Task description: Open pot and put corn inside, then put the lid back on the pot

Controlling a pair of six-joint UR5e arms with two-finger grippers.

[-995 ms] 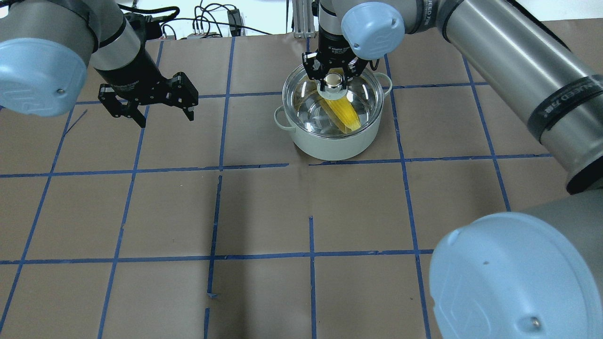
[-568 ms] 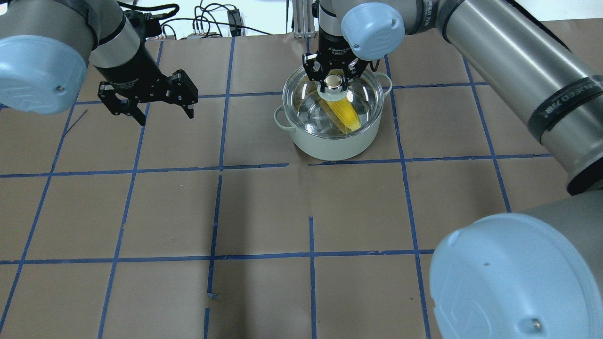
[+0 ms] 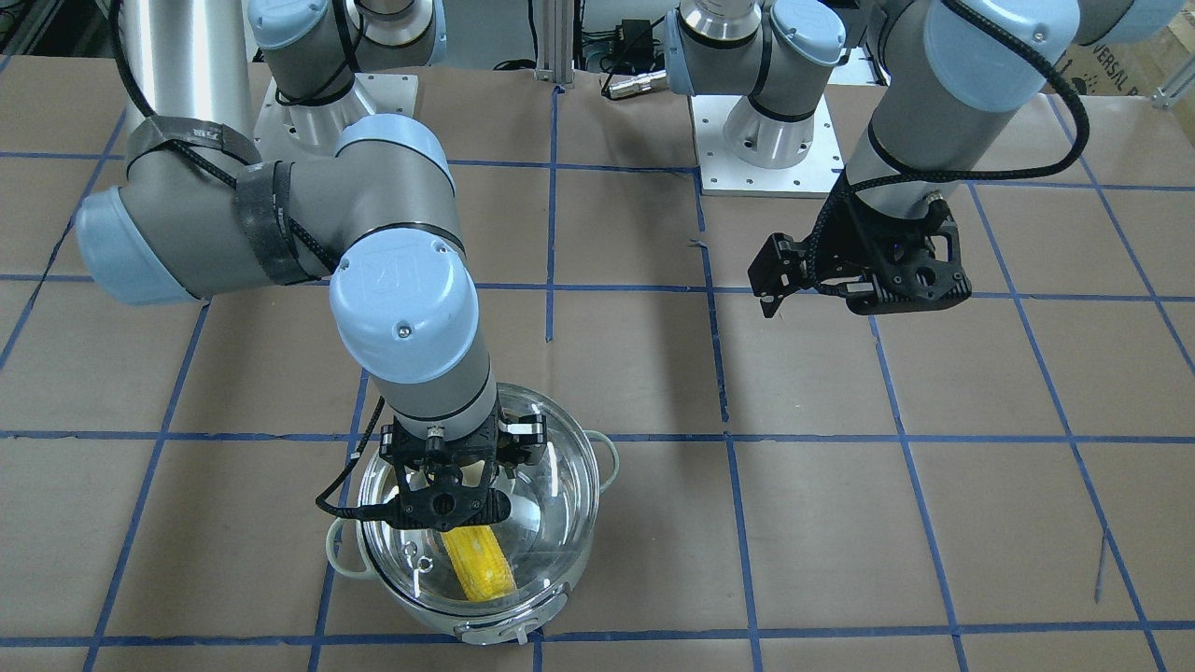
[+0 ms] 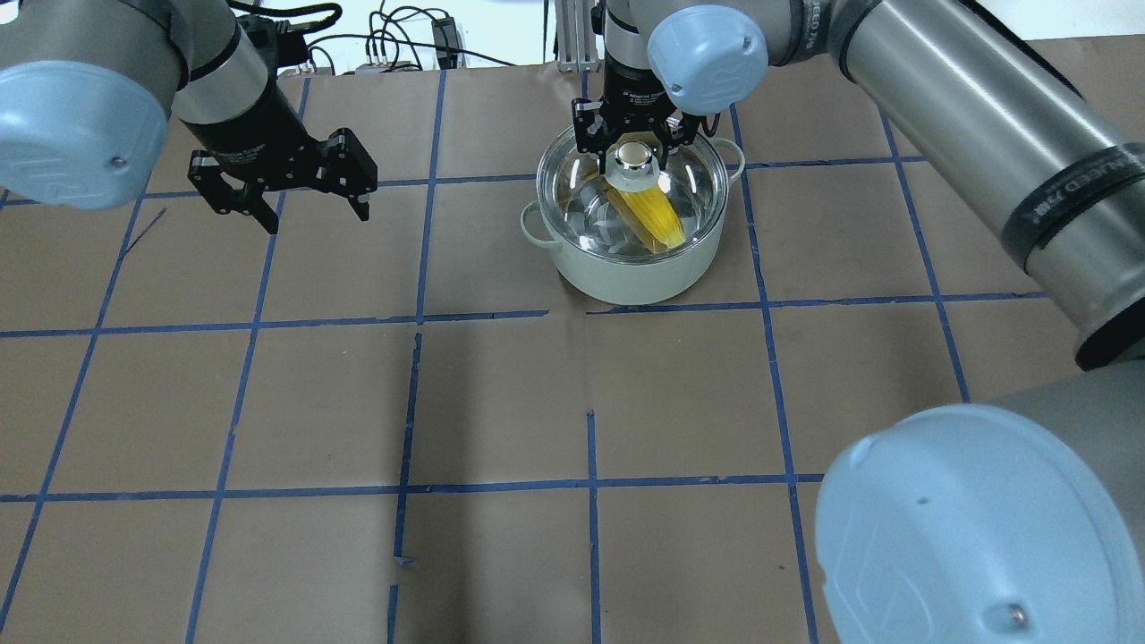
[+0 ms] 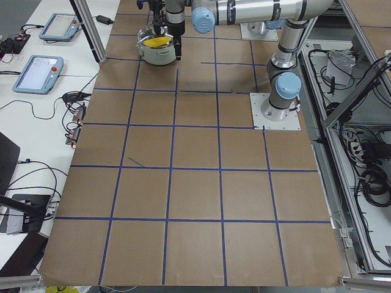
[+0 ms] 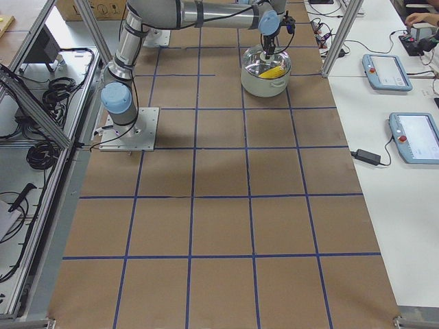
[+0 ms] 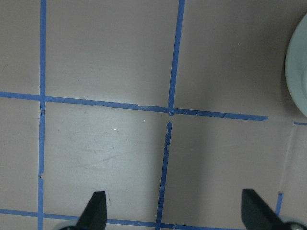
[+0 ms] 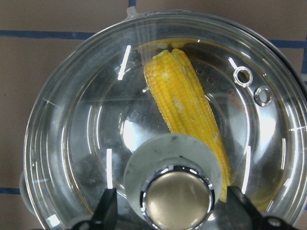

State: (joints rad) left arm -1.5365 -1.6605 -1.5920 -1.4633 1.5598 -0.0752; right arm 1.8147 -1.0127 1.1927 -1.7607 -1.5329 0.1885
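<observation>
The pot (image 4: 626, 277) stands at the far middle of the table, with the clear glass lid (image 4: 693, 192) sitting on it. The yellow corn (image 4: 657, 219) lies inside, seen through the glass, also in the right wrist view (image 8: 180, 96). My right gripper (image 4: 633, 143) hangs over the lid's shiny knob (image 8: 177, 196), its fingers open on either side of the knob with gaps showing. My left gripper (image 4: 315, 219) is open and empty above the bare table, well left of the pot.
Brown paper with a blue tape grid covers the table (image 4: 501, 402). The pot's edge shows at the right of the left wrist view (image 7: 300, 72). Cables and a metal post (image 4: 572, 36) lie beyond the table's far edge.
My left gripper has not moved. My right gripper has opened slightly more over the knob. The lid and pot have not moved.
</observation>
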